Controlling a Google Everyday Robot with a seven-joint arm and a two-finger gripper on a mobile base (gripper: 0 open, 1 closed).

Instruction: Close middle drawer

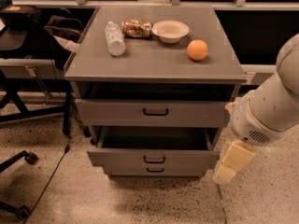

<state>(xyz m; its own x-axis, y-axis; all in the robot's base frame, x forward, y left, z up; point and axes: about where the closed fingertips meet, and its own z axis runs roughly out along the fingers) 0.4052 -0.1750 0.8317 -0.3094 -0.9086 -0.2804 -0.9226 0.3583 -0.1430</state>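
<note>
The middle drawer (187, 159) of the grey cabinet is pulled out towards me, and its dark inside shows above its flat front. A small black loop handle (154, 159) sits at its centre. My gripper (228, 168), cream-coloured, hangs low at the right, just beside the drawer's front right corner. It hangs from the white arm (266, 111) that comes in from the right edge. I cannot tell whether it touches the drawer.
The top drawer (196, 113) stands slightly out. The lowest drawer (154, 171) is in. On the cabinet top (154, 62) lie a water bottle (115, 38), a snack bag (136, 28), a white bowl (170, 31) and an orange (197, 50). Office chairs (18, 55) and a floor cable (53, 174) are at the left.
</note>
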